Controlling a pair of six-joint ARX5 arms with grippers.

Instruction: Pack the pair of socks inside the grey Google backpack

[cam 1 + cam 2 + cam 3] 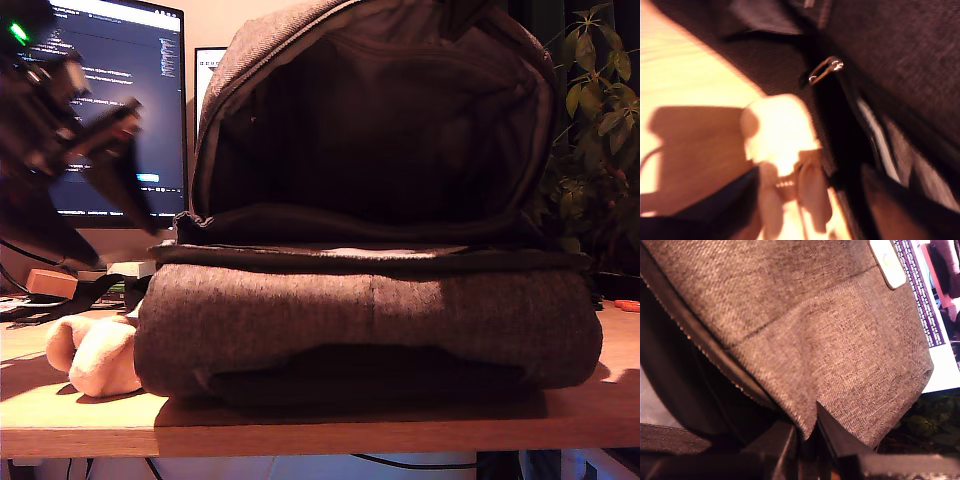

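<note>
My first gripper (790,197) hovers over the pair of socks (97,356) on the table beside the grey Google backpack (370,330), jaws parted and empty, while my second gripper (807,445) pinches the flap up, so grasping the socks comes next.

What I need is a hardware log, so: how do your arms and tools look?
My first tool shows two dark fingers, though that view is blurred. My second tool has black, wedge-shaped fingers. The arm at the exterior view's left is black and angular, with a green light.
</note>
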